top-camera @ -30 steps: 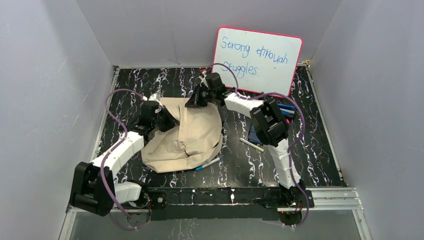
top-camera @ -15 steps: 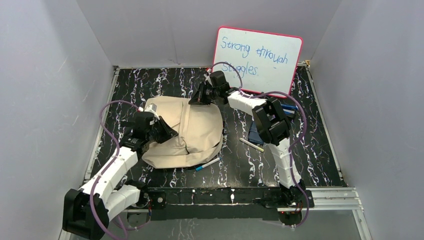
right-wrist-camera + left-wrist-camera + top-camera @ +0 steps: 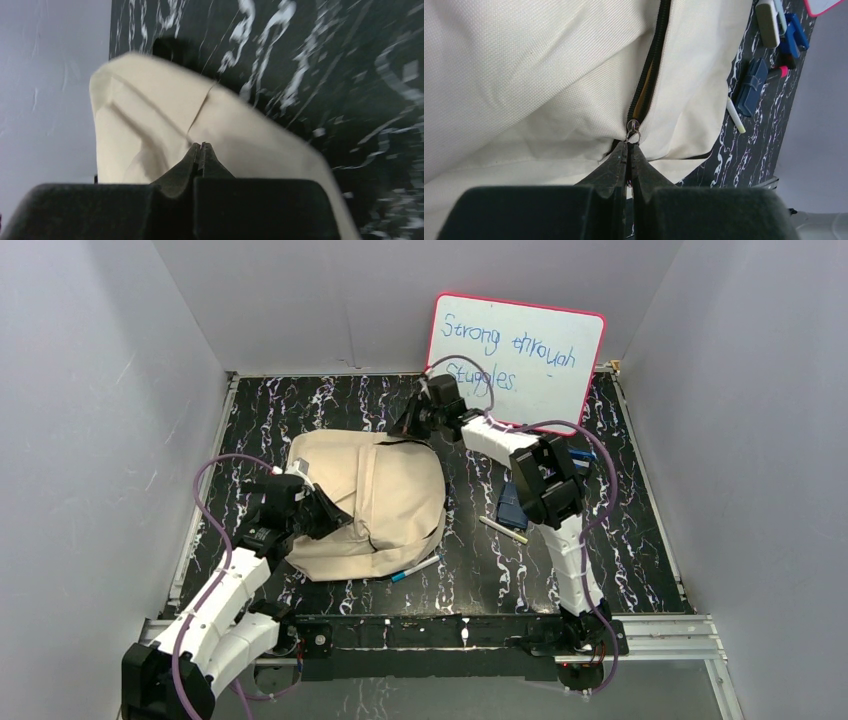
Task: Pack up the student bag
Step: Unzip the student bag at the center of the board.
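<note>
Student bag (image 3: 385, 490): zip tab pinched, far edge held.
Left gripper (image 3: 629, 148) fingers are squeezed shut on the little zip tab (image 3: 633, 132); right gripper (image 3: 200, 148) fingers are shut and seem to pinch the cloth. It is best to pull straight along the zip (image 3: 655, 65), with the cloth tight. The soft, wrinkly cream bag lies mid-table (image 3: 600, 570).

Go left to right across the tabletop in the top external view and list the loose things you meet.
student bag → white pen → blue items half hidden behind the right arm. The blue-tipped marker by the bag's near edge is left out: it overlaps the bag's span.
</note>
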